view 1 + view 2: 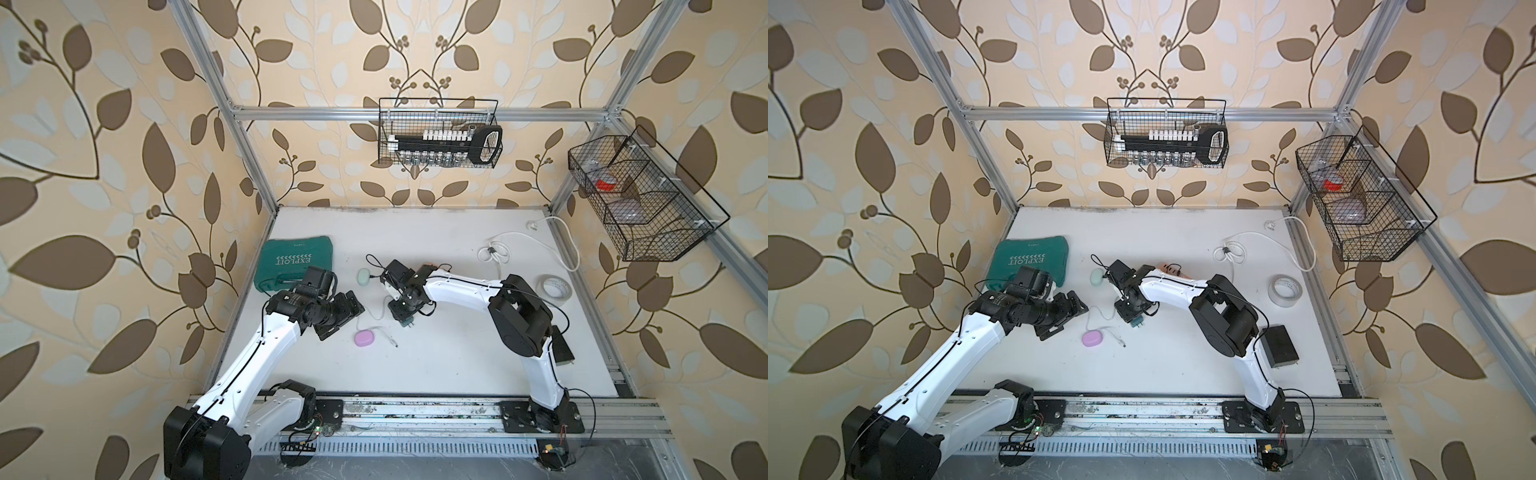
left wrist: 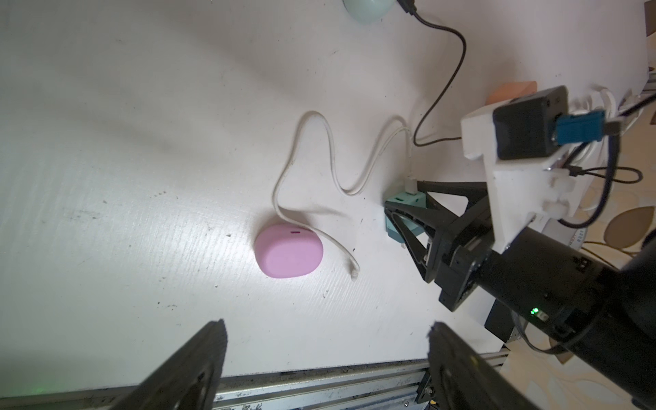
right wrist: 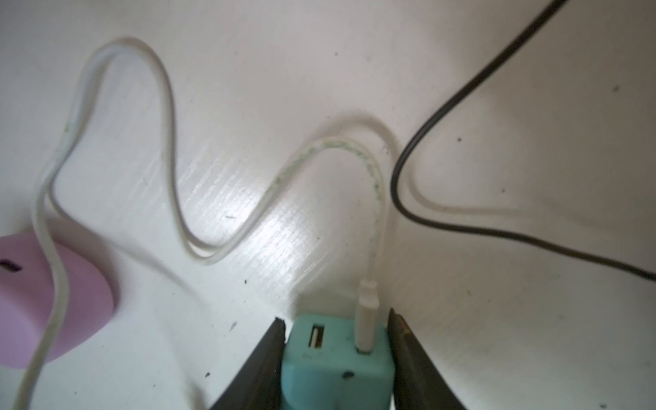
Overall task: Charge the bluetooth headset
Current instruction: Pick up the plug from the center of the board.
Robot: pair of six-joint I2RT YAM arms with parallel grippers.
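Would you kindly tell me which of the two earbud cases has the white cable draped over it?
The pink case; the white cable crosses its top, while the mint-green case lies clear of it.

Table (image 1: 457, 365): tool case (image 1: 297, 262) at back left, one earbud case (image 1: 364, 276) just right of it, second earbud case (image 1: 365, 338) nearer the front, tape roll (image 1: 561, 300) far right with a coiled cord (image 1: 492, 250) behind it. Charger (image 3: 337, 362) sits right of the second earbud case, between the fingers of the right gripper (image 3: 335, 319). Cable (image 3: 170, 142) runs from the charger over the second earbud case, loose end on the table beside it.
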